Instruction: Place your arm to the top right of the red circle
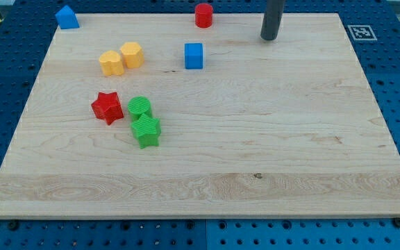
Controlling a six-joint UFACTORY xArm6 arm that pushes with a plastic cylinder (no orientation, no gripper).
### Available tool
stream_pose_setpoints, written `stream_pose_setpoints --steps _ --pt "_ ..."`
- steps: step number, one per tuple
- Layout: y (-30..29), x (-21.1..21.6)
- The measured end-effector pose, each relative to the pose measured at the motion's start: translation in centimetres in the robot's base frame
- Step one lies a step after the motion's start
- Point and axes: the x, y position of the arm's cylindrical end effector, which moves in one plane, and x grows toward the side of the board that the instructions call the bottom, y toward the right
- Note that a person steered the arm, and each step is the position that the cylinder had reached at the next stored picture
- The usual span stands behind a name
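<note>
The red circle (203,14) is a short red cylinder at the top edge of the wooden board (290,139), a little right of the middle. My tip (269,38) is the lower end of a dark rod coming down from the view's top. It stands to the right of the red circle and slightly lower, about a hand's width away, touching no block.
A blue cube (194,55) lies below the red circle. Two yellow blocks (121,58) sit side by side at upper left. A blue house-shaped block (67,17) is at the top left corner. A red star (107,107), a green circle (140,107) and a green star (146,130) cluster at centre left.
</note>
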Motion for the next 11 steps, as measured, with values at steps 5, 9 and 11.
stream_pose_setpoints --steps 5,9,11 --pt "-11.0 8.9" --pt "-24.0 12.8" --pt "-27.0 12.8"
